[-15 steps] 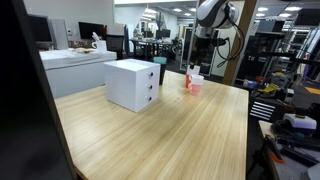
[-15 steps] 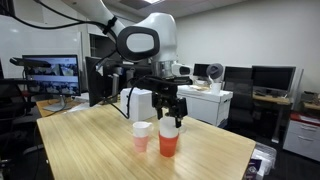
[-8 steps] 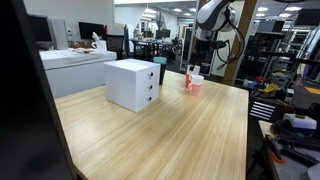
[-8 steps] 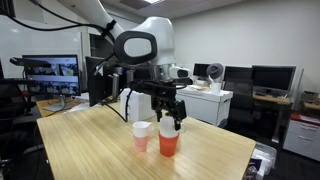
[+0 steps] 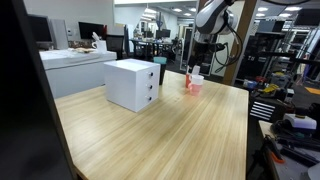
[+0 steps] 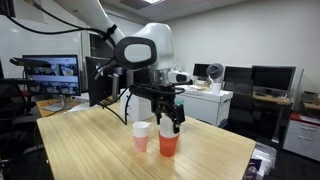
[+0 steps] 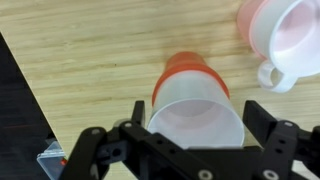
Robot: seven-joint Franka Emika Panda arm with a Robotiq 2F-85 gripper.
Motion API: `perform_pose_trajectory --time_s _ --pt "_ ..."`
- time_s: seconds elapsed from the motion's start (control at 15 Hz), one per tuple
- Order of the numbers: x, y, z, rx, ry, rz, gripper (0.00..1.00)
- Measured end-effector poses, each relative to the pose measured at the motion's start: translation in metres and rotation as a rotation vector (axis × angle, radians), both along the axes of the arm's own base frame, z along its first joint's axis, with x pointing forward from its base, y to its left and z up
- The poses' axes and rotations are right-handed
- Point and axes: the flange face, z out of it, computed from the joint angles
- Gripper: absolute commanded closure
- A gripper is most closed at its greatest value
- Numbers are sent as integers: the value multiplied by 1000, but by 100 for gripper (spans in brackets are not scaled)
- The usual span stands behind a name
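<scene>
Office lab, wood tabletop (image 7: 70,60). Tool (image 6: 173,126) spread wide just above orange cup (image 7: 195,100), lower centre of wrist view, fingers flanking its rim; pink mug (image 7: 283,35) upper right, nr cup

The gripper (image 6: 173,126) hung directly over the orange cup (image 6: 168,146), jaws apart; a pink cup (image 6: 141,137) stood just beside it on the table (image 6: 90,145).

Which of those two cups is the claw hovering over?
The orange cup, directly under the open gripper; the pink handled cup stands beside it.
</scene>
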Motion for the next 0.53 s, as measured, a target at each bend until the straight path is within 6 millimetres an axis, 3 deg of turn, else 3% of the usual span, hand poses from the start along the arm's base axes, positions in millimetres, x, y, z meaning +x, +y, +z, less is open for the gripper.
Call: perform_pose_trajectory --time_s 0.2,0.53 --pt "1 0 -1 0 -1 -5 49" --pt "1 0 3 -4 -9 -6 56"
